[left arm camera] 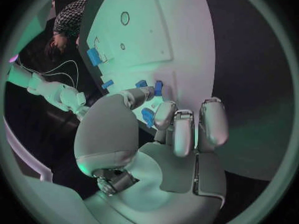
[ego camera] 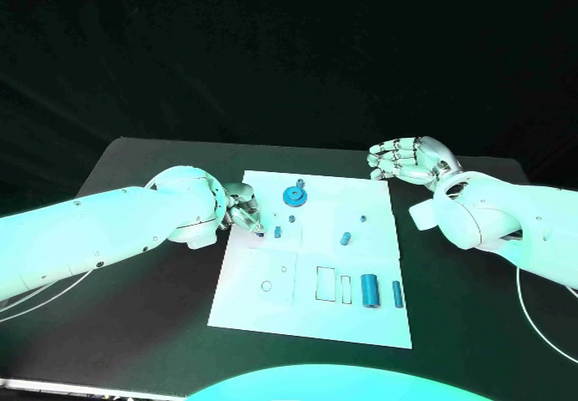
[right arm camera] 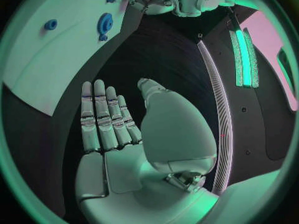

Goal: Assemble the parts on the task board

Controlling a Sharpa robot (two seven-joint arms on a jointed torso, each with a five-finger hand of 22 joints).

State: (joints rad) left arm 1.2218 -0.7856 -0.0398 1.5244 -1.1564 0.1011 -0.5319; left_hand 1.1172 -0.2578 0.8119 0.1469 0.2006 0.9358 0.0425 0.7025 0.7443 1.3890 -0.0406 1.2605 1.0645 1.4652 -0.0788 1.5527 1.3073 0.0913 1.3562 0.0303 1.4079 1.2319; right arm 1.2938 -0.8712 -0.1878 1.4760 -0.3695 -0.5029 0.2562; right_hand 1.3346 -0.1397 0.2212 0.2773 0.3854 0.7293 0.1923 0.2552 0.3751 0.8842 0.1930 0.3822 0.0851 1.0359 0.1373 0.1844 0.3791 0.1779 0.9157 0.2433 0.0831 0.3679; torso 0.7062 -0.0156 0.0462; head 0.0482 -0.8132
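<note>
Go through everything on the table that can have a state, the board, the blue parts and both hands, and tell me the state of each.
task board: flat on the black table.
blue gear: seated on the board's far end.
two blue cylinders: lying side by side near the board's close right corner.
small blue part: lying loose mid-board.
left hand: fingers curled at the board's left edge, by a small blue piece; grip unclear.
right hand: open, empty, off the board's far right corner.
</note>
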